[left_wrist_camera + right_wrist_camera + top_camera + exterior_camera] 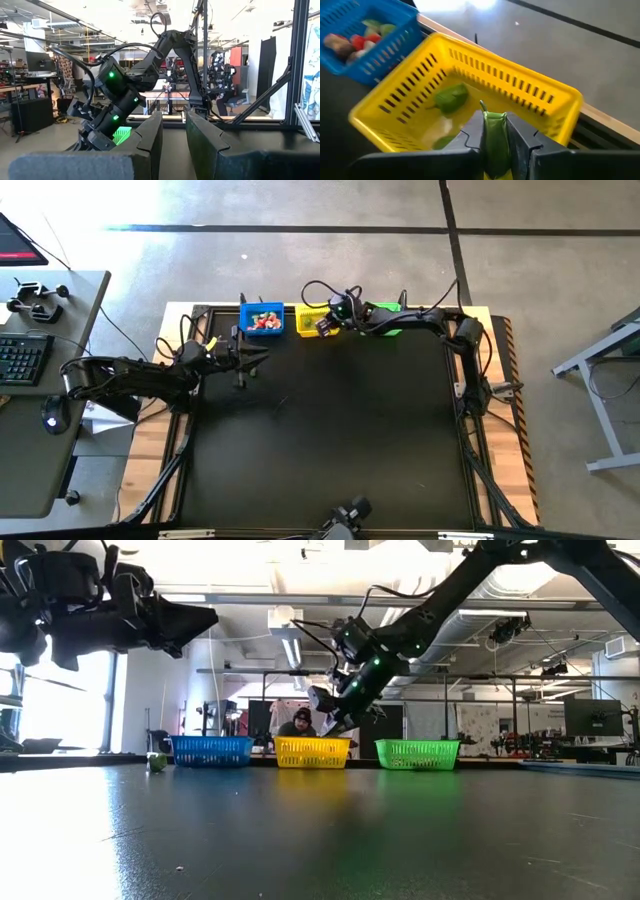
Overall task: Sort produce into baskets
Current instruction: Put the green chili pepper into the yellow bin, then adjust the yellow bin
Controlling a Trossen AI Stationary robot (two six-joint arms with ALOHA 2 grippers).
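3 baskets stand in a row along the far edge of the dark table (330,450): the blue basket (262,319) on the left, the yellow basket (312,319) in the middle, the green basket (388,318) on the right. In the low view the gaps between them are narrow.

The right gripper (495,131) hangs over the yellow basket (465,100), inside the line of its rim when seen from the wrist. Its 2 fingers are closed on a green produce piece (494,135), which stands upright between them. In the low view the gripper (333,722) sits just above the basket's top edge (312,751), tilted down.

A green pepper lies on the yellow basket's floor, and another green piece (442,142) lies near its near wall. The blue basket (367,42) holds several red, green and brownish pieces (355,40).

The left gripper (250,360) waits above the table's left side, in front of the blue basket, raised well off the surface in the low view. Its fingers (150,140) stand a narrow gap apart with nothing between them.

1 small green piece (157,762) sits on the table in front of the blue basket (211,751), by the left gripper. The broad middle and near part of the table carries no baskets.
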